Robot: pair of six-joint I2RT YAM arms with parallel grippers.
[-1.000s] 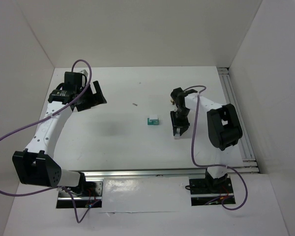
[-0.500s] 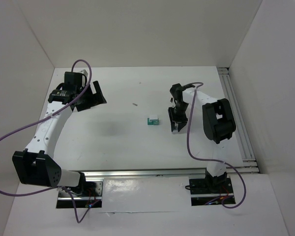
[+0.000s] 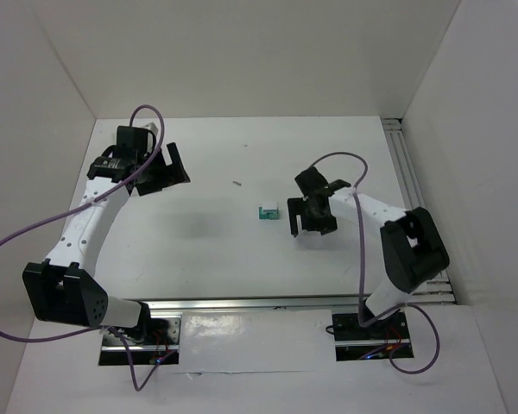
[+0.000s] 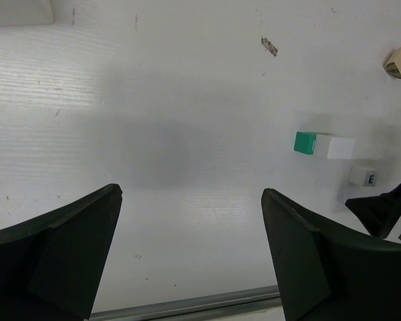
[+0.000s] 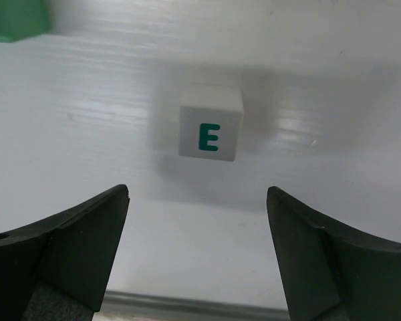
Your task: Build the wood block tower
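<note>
A teal-green cube (image 4: 305, 142) lies on the white table, touching a white block (image 4: 339, 147) on its right; both also show in the top view as the teal and white pair (image 3: 268, 211). A small white cube with a green letter E (image 5: 210, 132) stands alone on the table just ahead of my right gripper (image 5: 197, 194). That gripper is open and holds nothing. A tan block (image 4: 398, 63) lies farther off. My left gripper (image 4: 190, 192) hangs open and empty over bare table, far left of the blocks.
A metal rail (image 3: 414, 198) runs along the table's right side. White walls close in the table at the back and on both sides. A small dark speck (image 3: 236, 183) lies on the table behind the blocks.
My right gripper has opened and turned roughly in place, while its elbow moved right. The E cube now stands free ahead of its fingers. The left arm has not moved.
</note>
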